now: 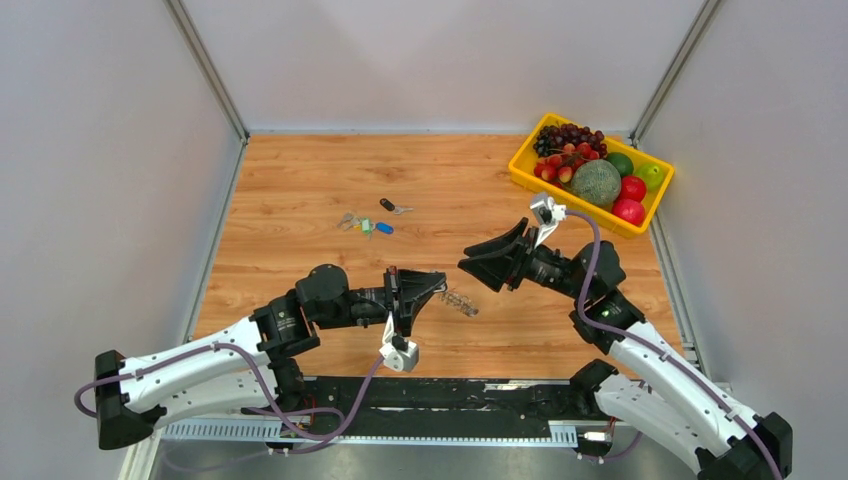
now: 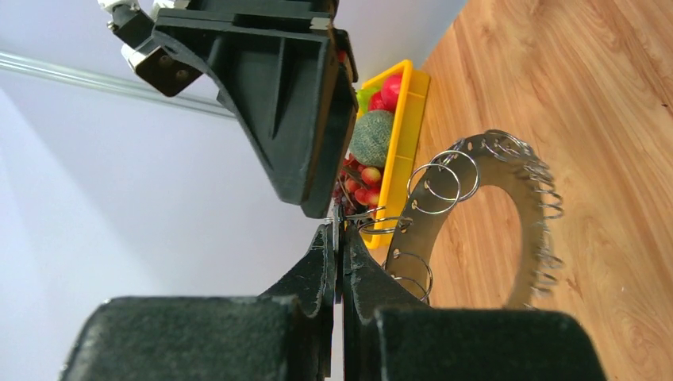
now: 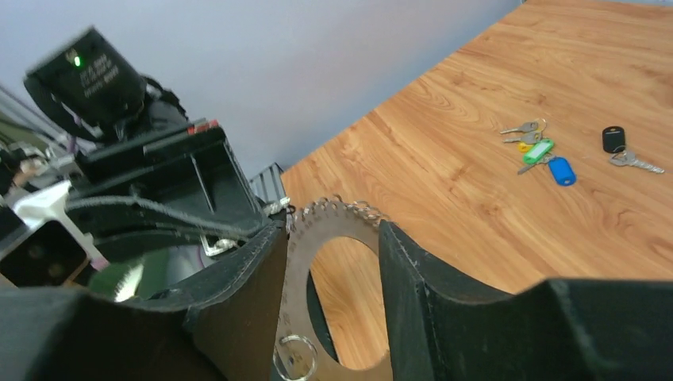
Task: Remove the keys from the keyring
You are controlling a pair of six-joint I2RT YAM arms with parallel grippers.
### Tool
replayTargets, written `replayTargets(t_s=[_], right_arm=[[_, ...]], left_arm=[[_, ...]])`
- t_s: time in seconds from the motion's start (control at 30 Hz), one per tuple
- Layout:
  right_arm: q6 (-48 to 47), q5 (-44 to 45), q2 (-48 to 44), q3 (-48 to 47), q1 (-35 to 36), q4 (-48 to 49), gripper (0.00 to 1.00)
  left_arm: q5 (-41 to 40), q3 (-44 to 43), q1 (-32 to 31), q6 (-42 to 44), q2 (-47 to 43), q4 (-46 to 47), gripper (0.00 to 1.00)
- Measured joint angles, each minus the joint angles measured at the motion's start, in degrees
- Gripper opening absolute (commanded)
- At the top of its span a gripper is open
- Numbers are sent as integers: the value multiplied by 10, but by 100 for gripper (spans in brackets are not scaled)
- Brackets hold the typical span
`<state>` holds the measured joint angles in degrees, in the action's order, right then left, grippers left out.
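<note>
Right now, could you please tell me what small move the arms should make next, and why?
Probably close the open right gripper on the ring: the shut left gripper holds it, only small loops show on it, and the keys lie on the table.

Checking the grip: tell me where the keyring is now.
In the top view the keyring is near the front middle of the table, pinched by the left gripper, with the right gripper open just beyond it.
</note>
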<state>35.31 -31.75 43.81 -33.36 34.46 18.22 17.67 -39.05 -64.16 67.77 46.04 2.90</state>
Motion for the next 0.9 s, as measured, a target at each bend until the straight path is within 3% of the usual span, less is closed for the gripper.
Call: replayTargets(t_s=[0.2,0.5,0.9], right_arm=[[-123,-44,-28,3,17,-29,67],[-266,-90,-54,15,47,-48,59],[-316,-103,24,15,91,-35,59]], left_arm=[[-2,0,0,0,-8,0,0],[2,0,0,-1,-10,0,0],[9,0,0,-6,-13,0,0]])
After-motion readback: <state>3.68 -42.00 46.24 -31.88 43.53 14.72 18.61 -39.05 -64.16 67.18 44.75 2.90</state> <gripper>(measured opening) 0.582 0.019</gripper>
